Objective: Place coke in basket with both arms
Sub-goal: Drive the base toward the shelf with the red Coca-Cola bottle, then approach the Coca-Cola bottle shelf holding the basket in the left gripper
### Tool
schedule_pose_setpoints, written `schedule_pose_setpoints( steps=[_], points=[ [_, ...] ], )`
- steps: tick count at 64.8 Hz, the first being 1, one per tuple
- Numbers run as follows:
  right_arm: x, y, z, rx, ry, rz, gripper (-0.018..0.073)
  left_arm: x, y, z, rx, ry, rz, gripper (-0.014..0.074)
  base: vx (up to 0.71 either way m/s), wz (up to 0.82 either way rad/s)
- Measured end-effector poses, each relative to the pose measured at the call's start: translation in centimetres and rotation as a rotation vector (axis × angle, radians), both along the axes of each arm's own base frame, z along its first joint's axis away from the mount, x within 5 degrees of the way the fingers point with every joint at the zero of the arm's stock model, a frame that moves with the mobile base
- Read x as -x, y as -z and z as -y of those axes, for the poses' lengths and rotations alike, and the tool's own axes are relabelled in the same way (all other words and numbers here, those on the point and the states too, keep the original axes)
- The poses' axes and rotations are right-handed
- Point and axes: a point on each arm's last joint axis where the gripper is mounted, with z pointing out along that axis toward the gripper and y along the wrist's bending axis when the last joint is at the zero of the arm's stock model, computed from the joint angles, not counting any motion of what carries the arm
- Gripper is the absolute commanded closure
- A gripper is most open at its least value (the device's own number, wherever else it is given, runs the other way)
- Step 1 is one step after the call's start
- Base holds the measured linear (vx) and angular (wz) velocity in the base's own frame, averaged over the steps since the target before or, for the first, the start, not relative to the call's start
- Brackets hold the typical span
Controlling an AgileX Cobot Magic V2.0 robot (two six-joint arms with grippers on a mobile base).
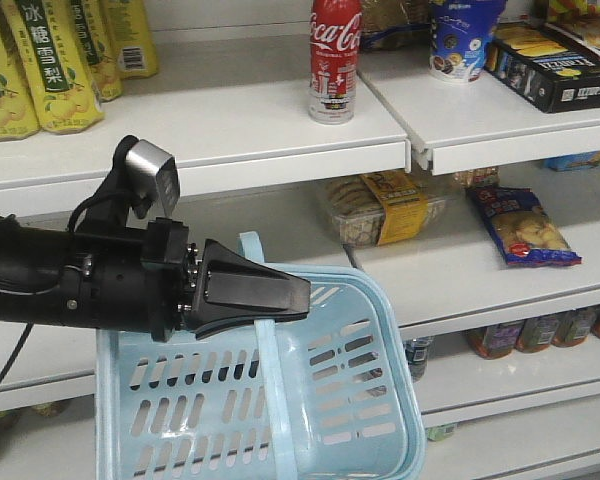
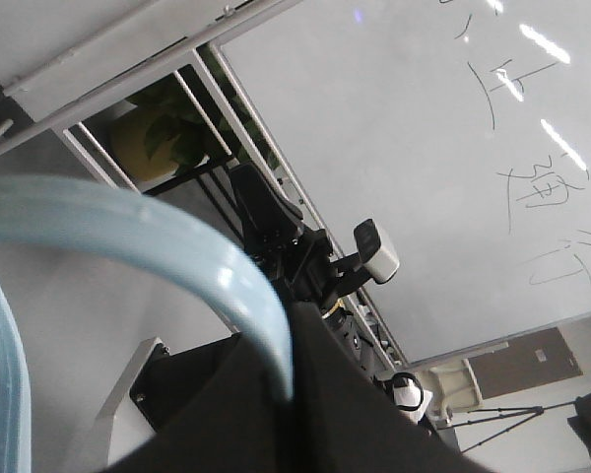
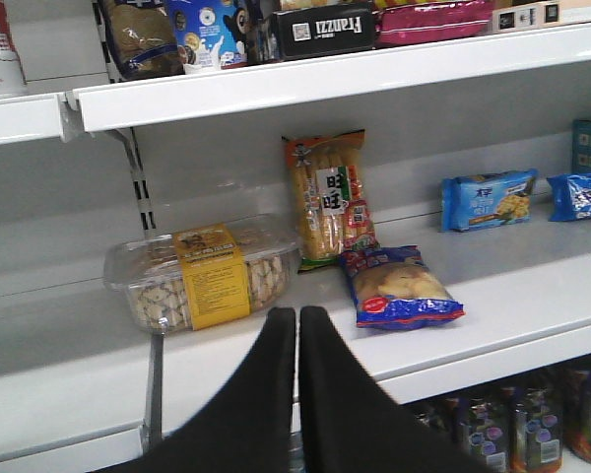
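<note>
The left pincer (image 1: pixel 298 295) is clamping tight on the swing handle (image 1: pixel 271 395) of the basket (image 1: pixel 180 352), and is holding the basket up in front of the middle shelf with its mouth open upward. The left wrist view is showing the same blue handle arching across the black wedge.

The right pincer (image 3: pixel 297 320) is showing its fingers pressed together with only a thin seam between them. It is gripping nothing and is pointing at the middle shelf, toward a clear biscuit tray (image 3: pixel 202 271) and a blue snack bag (image 3: pixel 399 286).

The coke (image 1: pixel 335 60) is standing upright on the upper shelf (image 1: pixel 230 130), near its front edge and well above the basket. A printed cup (image 1: pixel 460 35) is sitting to its right, and yellow cartons (image 1: pixel 40 60) are standing well off to its left.

By my reading, the step in hand is the right arm's reach for the bottle. Doing it well means opening the fingers wide before closing in — they are aimed a shelf too low at present. It also means rising to the upper shelf and coming at the bottle squarely from the front. Gripping across the red label near mid-height looks safest, since the bottle is tall, narrow and close to the edge — a glancing touch could be tipping it. The left arm should be keeping the basket level and under the bottle's path.
</note>
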Motion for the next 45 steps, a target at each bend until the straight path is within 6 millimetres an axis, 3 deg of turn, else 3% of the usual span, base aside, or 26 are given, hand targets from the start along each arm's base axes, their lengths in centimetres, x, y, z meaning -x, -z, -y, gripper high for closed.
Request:
schedule_pose_setpoints(
  steps=[45],
  points=[
    [0.00,0.00,0.00,0.000,0.000,0.000,0.0564,0.00,0.00,0.00,0.000,0.000,0.000,0.0604,0.04,0.16]
  ],
)
